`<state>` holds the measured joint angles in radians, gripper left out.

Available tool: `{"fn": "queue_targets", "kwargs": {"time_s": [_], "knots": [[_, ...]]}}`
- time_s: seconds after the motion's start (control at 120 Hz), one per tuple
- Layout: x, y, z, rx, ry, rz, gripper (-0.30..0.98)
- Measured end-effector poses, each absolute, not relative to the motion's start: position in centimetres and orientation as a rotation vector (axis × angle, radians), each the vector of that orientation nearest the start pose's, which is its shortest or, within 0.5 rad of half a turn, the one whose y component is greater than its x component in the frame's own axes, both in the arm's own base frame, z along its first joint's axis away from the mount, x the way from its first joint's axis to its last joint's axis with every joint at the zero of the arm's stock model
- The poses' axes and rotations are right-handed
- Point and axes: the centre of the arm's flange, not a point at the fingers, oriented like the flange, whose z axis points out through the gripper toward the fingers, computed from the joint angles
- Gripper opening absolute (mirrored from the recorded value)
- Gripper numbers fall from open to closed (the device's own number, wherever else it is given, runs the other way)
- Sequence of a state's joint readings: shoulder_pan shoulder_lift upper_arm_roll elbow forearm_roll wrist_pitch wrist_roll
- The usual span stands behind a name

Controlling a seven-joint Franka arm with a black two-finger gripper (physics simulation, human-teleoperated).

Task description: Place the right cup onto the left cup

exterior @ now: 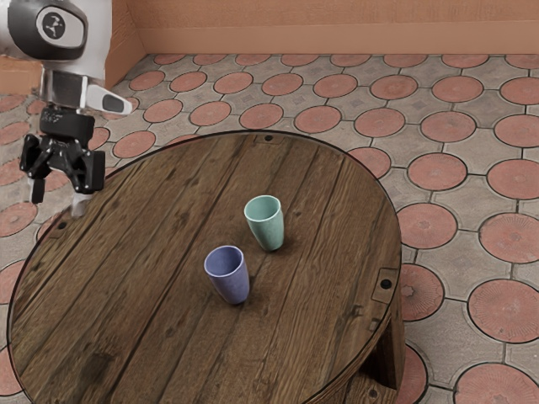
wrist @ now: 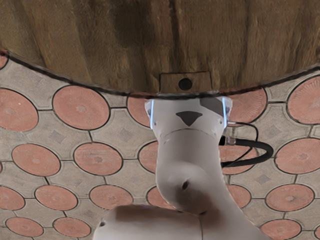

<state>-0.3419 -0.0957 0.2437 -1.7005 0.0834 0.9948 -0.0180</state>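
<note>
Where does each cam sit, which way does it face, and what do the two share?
Exterior: beside the arm, above table height, looking down across the round wooden table, mint-green cup, blue-violet cup, tiled floor and orange wall. My hand end and open claw hang at upper left.
Wrist: on my hand, looking down past the table's edge and back at my own pale arm and black cable.
Shared: table, floor, arm.

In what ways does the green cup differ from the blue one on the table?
The green cup is pale mint; the blue cup is violet-blue. The green cup stands more to the exterior view's right, the blue cup nearer the camera. Both stand upright on the table, with similar tapered shapes.
</note>
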Motion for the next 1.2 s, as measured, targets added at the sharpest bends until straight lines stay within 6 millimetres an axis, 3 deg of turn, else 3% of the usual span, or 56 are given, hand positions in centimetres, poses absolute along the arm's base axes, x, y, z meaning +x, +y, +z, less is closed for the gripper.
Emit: {"fn": "queue_targets", "kwargs": {"time_s": [0.042,0.142,0.208,0.267,0.367,0.5,0.592,0.783,0.883,0.983,1.075,1.2], "knots": [[49.4,-3.8,58.0,-2.960,0.103,0.738,0.67],[55.9,-5.5,55.7,-3.014,0.112,0.474,0.67],[59.0,-6.1,53.5,-3.037,0.081,0.361,0.67],[60.3,-8.3,51.4,-3.059,0.069,0.291,0.67],[60.0,-13.6,47.8,-3.095,0.086,0.227,0.67],[58.5,-17.5,42.7,-3.129,0.056,0.171,0.67],[58.1,-19.7,40.7,-3.143,0.041,0.086,0.67],[60.0,-19.9,37.6,-3.153,-0.085,-0.064,0.67],[60.0,-19.8,35.9,-3.155,-0.144,-0.087,0.64],[59.8,-19.2,34.7,-3.159,-0.209,-0.098,0.44],[59.8,-19.0,34.8,-3.166,-0.254,-0.126,0.22],[60.0,-18.4,35.0,-3.167,-0.311,-0.150,0.05]]}}
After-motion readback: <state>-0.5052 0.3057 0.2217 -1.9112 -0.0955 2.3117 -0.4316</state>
